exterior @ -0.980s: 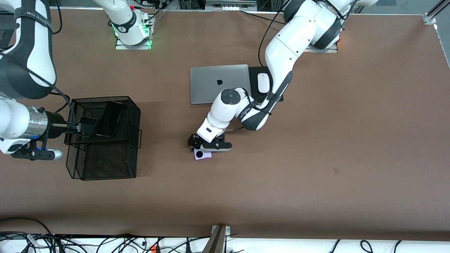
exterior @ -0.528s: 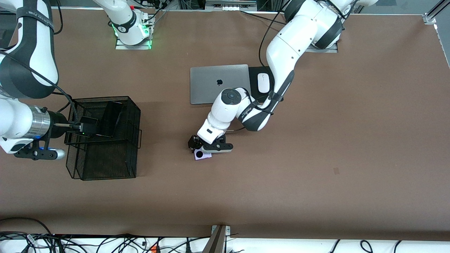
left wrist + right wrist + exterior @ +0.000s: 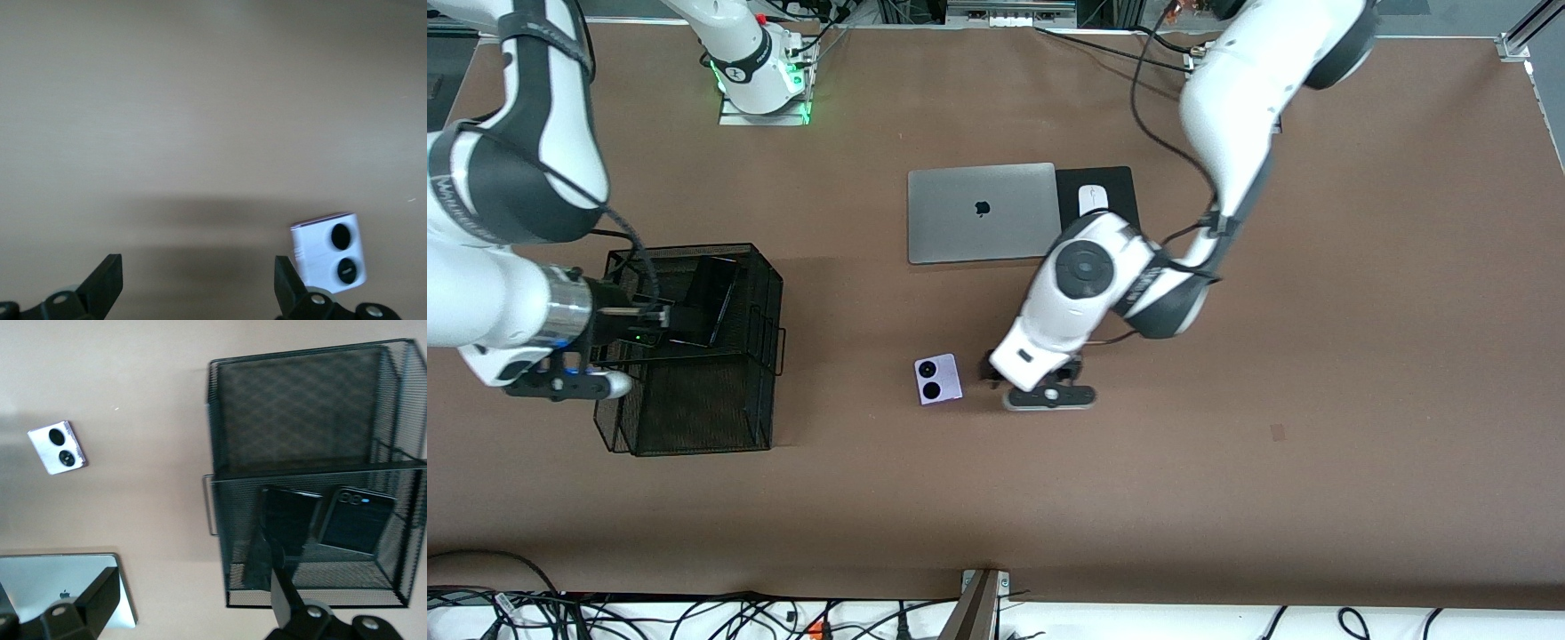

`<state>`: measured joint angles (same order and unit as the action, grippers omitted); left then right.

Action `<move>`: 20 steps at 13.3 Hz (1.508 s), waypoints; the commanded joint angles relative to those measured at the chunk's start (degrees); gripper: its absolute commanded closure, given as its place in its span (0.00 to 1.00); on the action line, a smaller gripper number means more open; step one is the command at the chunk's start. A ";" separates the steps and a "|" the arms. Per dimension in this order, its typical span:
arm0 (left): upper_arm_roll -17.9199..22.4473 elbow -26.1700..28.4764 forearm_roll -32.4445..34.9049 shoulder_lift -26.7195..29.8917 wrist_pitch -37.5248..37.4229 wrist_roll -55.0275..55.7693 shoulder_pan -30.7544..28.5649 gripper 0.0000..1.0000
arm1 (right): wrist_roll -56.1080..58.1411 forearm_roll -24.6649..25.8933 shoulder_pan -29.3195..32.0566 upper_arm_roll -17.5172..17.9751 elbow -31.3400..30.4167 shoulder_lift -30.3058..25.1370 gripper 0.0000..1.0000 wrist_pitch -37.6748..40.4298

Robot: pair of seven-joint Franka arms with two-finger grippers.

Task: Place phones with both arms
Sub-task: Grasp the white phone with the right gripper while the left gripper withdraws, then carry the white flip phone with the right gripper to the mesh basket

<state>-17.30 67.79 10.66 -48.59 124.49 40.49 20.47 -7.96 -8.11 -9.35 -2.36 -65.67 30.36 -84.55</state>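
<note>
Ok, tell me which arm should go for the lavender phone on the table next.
Right, probably. The left pincer is open and drawing away from the lavender phone, toward the left arm's end of the table. The right pincer, also open, is over the black mesh basket, which already holds two black phones.

Even overhead light, soft shadows, blurred wrist views.

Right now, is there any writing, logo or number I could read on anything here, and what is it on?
Apple logo, no words: on the closed laptop.
Lettering on the right arm's dark band: too small to read.
Lavender phone: two lenses, no text visible.
</note>
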 commanded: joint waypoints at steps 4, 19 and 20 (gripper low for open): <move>-1.24 7.88 0.15 14.83 -22.16 -21.64 -14.03 0.00 | -7.41 0.29 -11.98 -0.28 -4.20 2.49 0.00 -13.16; -1.15 7.79 -2.03 32.14 -39.41 -41.45 -31.01 0.00 | -3.31 6.18 -25.45 -0.28 -5.77 21.32 0.00 -43.14; -1.15 7.79 -3.00 33.63 -39.76 -41.54 -31.89 0.00 | -0.16 6.00 -25.10 -0.37 -6.39 21.40 0.00 -44.46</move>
<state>-18.24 73.47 9.82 -19.02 85.52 -1.07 -9.60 -12.25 -2.56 -34.60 -2.31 -70.72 51.76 -126.20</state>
